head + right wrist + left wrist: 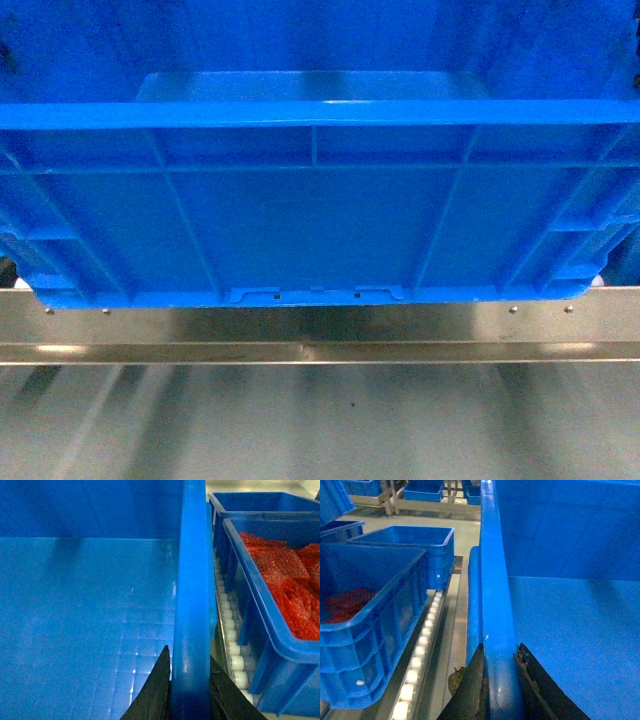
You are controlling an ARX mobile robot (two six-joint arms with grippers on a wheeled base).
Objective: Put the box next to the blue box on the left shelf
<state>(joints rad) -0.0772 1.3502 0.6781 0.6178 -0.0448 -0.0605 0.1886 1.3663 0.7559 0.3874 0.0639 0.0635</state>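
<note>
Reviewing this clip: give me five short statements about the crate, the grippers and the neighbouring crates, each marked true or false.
1. The left gripper clamps the box by its rim. True.
2. The right gripper hangs open, clear of the box. False: its fingers straddle the rim on the box's other side.
3. The box being carried holds red material. False: its floor is bare; the red material lies in the neighbouring crate on the right.
4. Pale rollers run along the left shelf. True.
5. The head view shows the box's outer ribbed wall above the metal rail. True.
</note>
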